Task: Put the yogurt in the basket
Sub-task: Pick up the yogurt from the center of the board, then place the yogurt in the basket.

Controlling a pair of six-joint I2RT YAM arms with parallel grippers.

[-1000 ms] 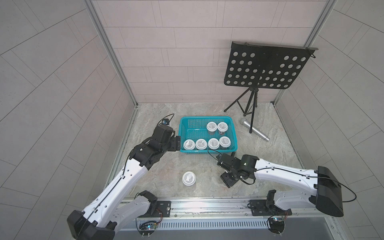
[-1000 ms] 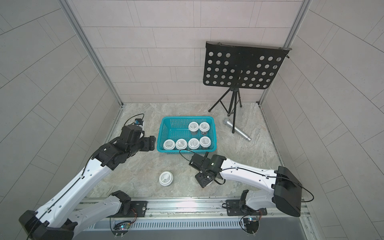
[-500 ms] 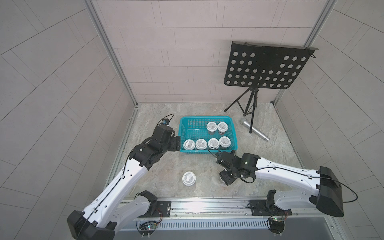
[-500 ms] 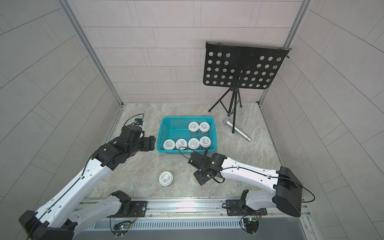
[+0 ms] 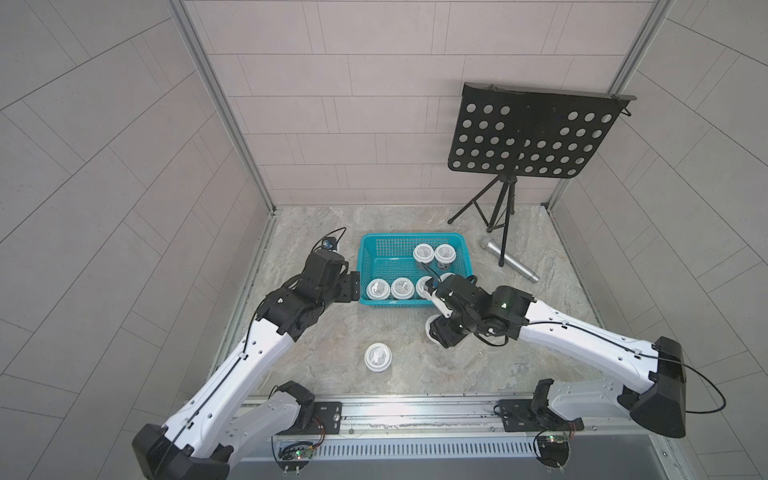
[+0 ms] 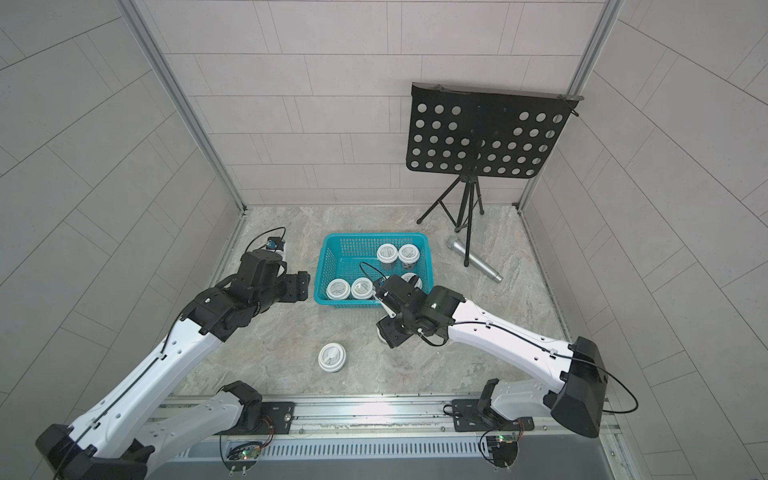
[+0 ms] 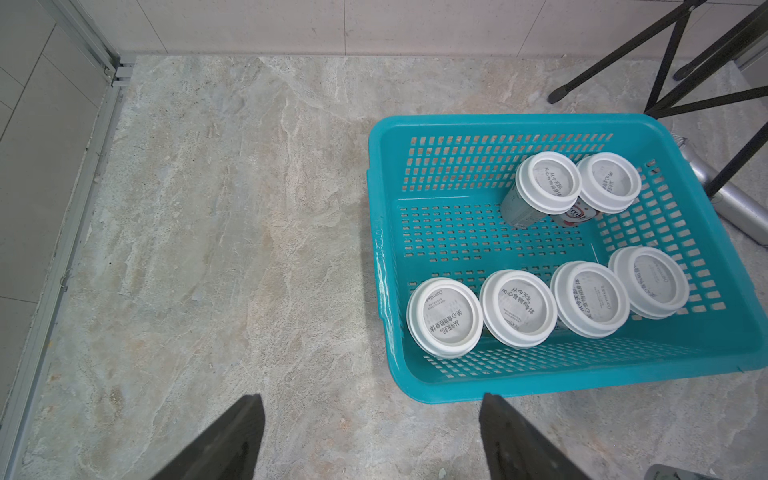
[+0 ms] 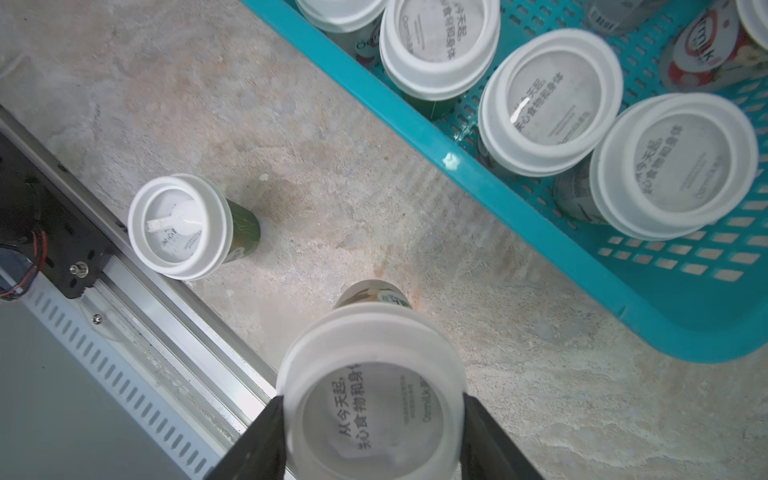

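Observation:
The teal basket [image 5: 411, 237] [image 6: 374, 236] stands mid-floor with several white-lidded yogurt cups [image 7: 444, 322] inside. My right gripper [image 5: 436, 332] [image 8: 374, 405] is just in front of the basket's near wall. Its fingers press both sides of the lid of a yogurt cup [image 8: 370, 345], which is mostly hidden under the gripper in both top views. Another yogurt cup [image 5: 378, 357] [image 8: 179, 226] stands alone on the floor near the front rail. Beside the basket's left near corner my left gripper [image 5: 353, 286] [image 7: 372, 399] is open, with only floor between its fingers.
A black music stand [image 5: 536, 137] on a tripod stands at the back right, and a silver microphone [image 5: 509, 259] lies on the floor by its legs. A metal rail [image 5: 415, 409] runs along the front edge. Tiled walls enclose the floor on three sides.
My right gripper has shifted a little left and toward the basket, and its jaws have narrowed onto the cup's lid. The left arm has not moved.

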